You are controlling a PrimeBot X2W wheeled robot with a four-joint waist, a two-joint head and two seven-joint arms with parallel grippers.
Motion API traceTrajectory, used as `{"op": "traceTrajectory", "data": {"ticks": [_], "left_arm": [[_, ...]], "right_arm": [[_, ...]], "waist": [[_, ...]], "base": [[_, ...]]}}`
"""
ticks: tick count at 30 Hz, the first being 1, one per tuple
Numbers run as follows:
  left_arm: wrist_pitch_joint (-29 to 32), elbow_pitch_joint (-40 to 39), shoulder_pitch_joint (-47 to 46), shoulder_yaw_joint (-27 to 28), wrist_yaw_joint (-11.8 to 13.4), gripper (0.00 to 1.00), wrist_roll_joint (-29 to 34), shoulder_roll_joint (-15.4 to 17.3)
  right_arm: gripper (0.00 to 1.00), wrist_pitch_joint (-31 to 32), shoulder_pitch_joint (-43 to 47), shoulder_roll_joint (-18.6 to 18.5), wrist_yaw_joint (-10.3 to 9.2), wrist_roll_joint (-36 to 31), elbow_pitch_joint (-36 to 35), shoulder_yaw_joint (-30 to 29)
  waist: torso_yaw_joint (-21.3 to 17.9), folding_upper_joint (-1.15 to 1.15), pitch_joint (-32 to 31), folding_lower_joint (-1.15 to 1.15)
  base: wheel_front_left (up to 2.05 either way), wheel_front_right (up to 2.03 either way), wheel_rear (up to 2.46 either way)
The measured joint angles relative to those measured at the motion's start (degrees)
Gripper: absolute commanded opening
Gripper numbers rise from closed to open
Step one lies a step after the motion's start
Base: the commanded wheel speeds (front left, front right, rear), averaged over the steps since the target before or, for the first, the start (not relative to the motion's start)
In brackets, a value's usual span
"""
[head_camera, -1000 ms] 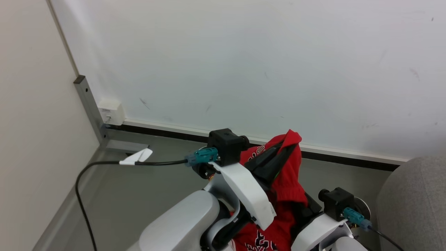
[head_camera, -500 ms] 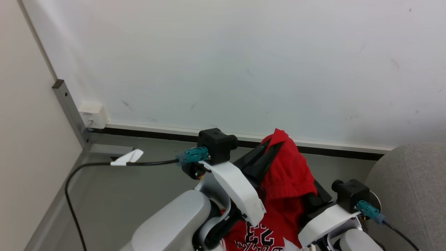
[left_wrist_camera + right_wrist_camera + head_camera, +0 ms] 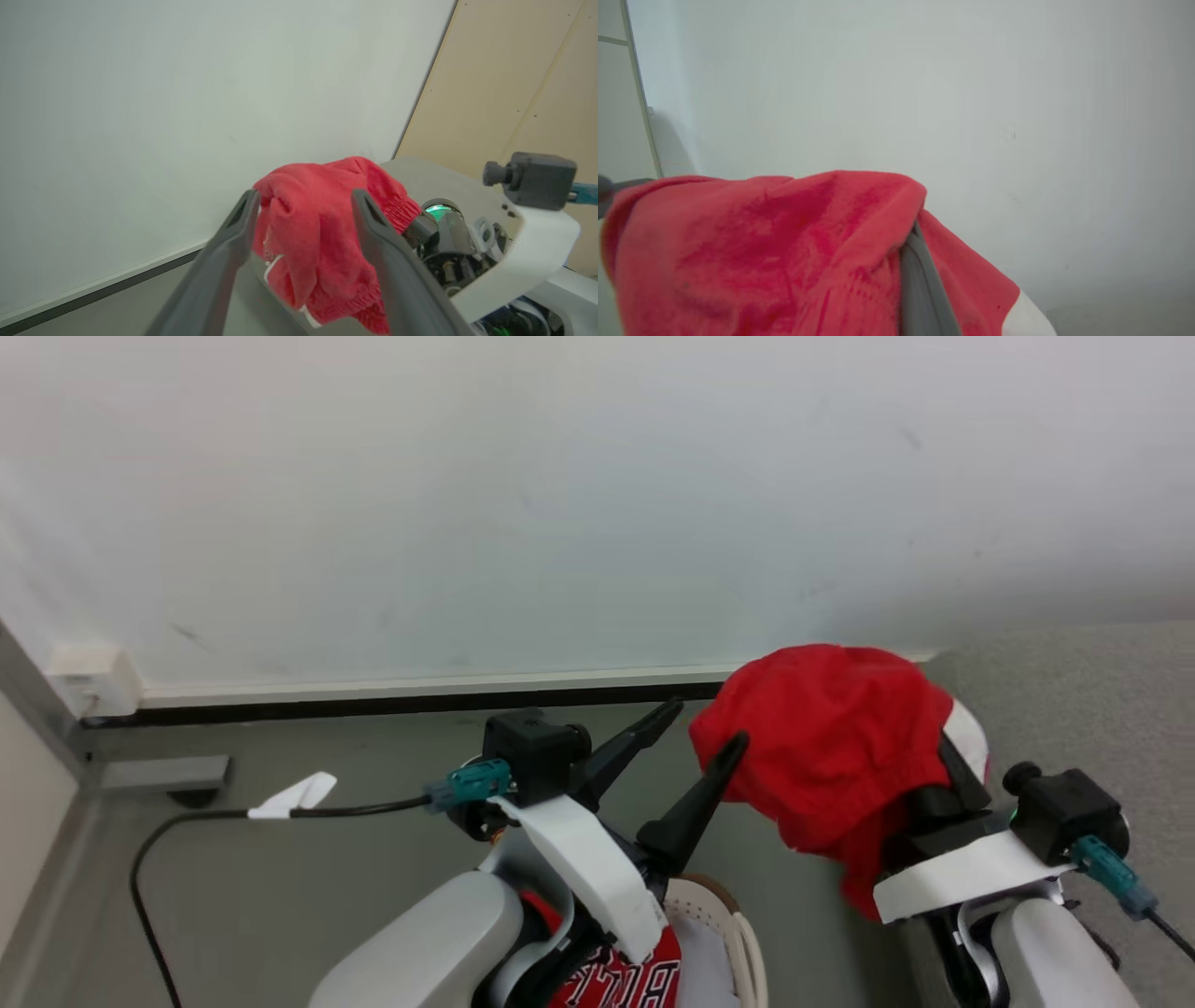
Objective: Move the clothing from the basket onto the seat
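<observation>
Looking down from the head view, we see the right end effector (image 3: pixel 936 786) raised with a red garment (image 3: pixel 826 737) draped over its dark fingers. The fingers are together and pinch the cloth. In the right wrist view one grey finger (image 3: pixel 913 261) shows under a fold, with the red fabric piled over and to the left of it. A white panel of the garment (image 3: pixel 971 739) shows at its right side, toward the seat (image 3: pixel 1083 691). The garment hangs in the air just at the left edge of the light grey seat, clear of the floor (image 3: pixel 308 887).

The left end effector (image 3: pixel 702 730) stands with its two fingers well apart and holds nothing. Its nearer fingertip lies right at the garment's left edge; we cannot tell whether it touches. In the left wrist view the red cloth shows beyond the gap between those spread fingers.

Below the left arm, at the bottom of the head view, lies the basket (image 3: pixel 739 933), cream-white with a brown rim. A red jersey (image 3: pixel 624 980) with black letters lies inside it.

A black cable (image 3: pixel 364 808) with a white tag runs from the left wrist across the floor, below the white wall (image 3: pixel 560 504).
</observation>
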Motion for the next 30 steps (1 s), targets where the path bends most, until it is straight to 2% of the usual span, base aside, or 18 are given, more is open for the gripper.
{"op": "traceTrajectory", "data": {"ticks": [7, 11, 20, 25, 30], "left_arm": [[-1.7, -1.4, 1.4, -1.1, -0.7, 1.00, 1.8, 3.0], [-2.9, -2.2, 1.6, -1.3, -1.3, 1.00, 2.1, 3.5], [-4.4, -2.6, 2.8, -2.1, -0.4, 1.00, 4.3, 4.8], [-5.5, -2.1, 3.4, -2.5, 0.1, 1.00, 4.6, 5.0], [-6.2, -1.6, 3.8, -2.6, 0.2, 1.00, 5.0, 5.2]], "right_arm": [[0.00, 0.0, 1.3, -0.1, 0.00, -4.1, -5.3, -6.5], [0.00, 0.0, 3.8, -0.8, 0.00, -5.9, -8.0, -9.6], [0.00, 0.4, 10.4, -1.2, 0.00, -7.3, -14.1, -12.9], [0.00, 0.9, 13.3, -0.8, 0.00, -7.3, -16.9, -13.4], [0.00, 0.9, 14.3, -0.4, 0.00, -7.3, -18.3, -13.4]], "waist": [[-7.5, 0.00, 1.4, 0.00], [-11.9, 0.00, 2.0, 0.00], [-21.0, 0.00, 2.8, 0.00], [-24.5, 0.00, 3.7, 0.00], [-25.8, 0.00, 5.2, 0.00]], "base": [[0.00, 0.00, 0.00], [0.00, 0.00, 0.00], [0.00, 0.00, 0.00], [0.00, 0.00, 0.00], [0.00, 0.00, 0.00]]}}
